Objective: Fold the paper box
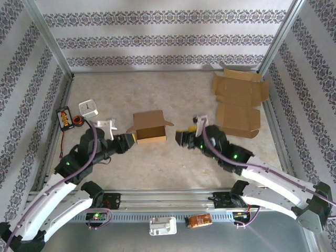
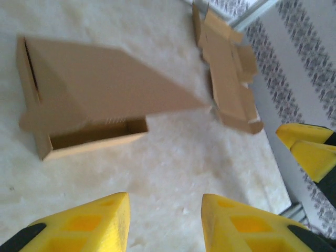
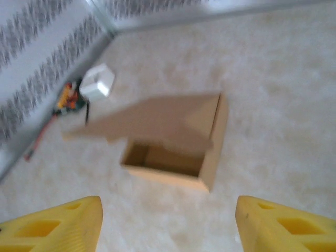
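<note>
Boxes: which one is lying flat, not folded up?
The flat box in the far right corner; it lies spread out. The middle box already has walls and a lid.

Top view: I look steeply down from high behind the near edge of the table (image 1: pixel 157 168), far off. Left wrist view faces rightward, right wrist view leftward, both low and close. All three share the paper box (image 1: pixel 151 128).

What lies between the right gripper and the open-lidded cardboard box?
Nothing. In the right wrist view, bare table runs from the open right gripper to the box; the top view agrees.
</note>
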Robot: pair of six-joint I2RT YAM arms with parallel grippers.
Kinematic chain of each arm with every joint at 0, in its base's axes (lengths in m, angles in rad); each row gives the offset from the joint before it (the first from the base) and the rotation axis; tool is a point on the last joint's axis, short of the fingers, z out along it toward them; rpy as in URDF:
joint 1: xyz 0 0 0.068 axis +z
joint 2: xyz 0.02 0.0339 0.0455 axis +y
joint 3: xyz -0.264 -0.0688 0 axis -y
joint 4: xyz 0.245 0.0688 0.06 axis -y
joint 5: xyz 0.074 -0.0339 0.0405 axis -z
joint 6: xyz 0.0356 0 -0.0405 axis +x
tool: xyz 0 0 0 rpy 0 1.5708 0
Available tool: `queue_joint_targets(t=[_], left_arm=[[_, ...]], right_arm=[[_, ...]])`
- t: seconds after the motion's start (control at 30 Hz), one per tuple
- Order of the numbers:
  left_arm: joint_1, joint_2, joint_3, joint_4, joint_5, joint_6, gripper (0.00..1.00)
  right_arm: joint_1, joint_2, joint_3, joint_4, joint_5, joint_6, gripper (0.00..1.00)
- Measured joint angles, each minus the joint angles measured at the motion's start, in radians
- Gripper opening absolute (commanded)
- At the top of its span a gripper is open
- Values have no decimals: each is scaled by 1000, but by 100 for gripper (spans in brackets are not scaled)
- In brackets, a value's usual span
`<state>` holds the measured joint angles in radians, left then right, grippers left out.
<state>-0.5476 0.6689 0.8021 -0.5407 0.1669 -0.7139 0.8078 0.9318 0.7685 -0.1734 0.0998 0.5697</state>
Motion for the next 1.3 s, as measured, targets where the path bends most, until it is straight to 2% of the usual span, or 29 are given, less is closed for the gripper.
queue_joint_targets(t=[0.1, 0.17, 0.27, 0.3, 0.43, 0.57, 0.63, 0.73, 0.83, 0.9, 1.07, 1.2, 1.3], left_arm=[[50, 132, 169, -72, -23, 14, 39], [156, 231, 236, -90, 17, 30, 39], [300, 383, 273, -91, 114, 52, 39], [324, 434, 278, -91, 140, 57, 39], [353, 609, 258, -80, 258, 64, 42], [354, 634, 195, -31, 318, 62, 47], [356, 636, 161, 19, 338, 59, 46], [360, 668, 122, 89, 368, 53, 36], [360, 715, 79, 145, 383, 51, 24], [360, 731, 46, 169, 381, 51, 22], [360, 748, -36, 241, 379, 51, 21], [360, 768, -68, 311, 382, 51, 22], [360, 766, -67, 324, 380, 52, 31]], right_arm=[[-151, 151, 238, -122, -153, 39, 65], [-219, 290, 394, -200, -247, 50, 65], [-239, 466, 530, -284, -355, 50, 63], [-238, 517, 560, -307, -388, 50, 62], [-238, 692, 616, -362, -499, 53, 59], [-234, 801, 617, -375, -559, 62, 54], [-232, 837, 617, -370, -569, 68, 47], [-222, 880, 617, -360, -572, 64, 40], [-208, 910, 616, -346, -560, 61, 37], [-195, 923, 612, -340, -537, 59, 37], [-158, 946, 578, -322, -446, 41, 36], [-130, 952, 546, -316, -360, 15, 42], [-130, 949, 544, -317, -348, 3, 49]])
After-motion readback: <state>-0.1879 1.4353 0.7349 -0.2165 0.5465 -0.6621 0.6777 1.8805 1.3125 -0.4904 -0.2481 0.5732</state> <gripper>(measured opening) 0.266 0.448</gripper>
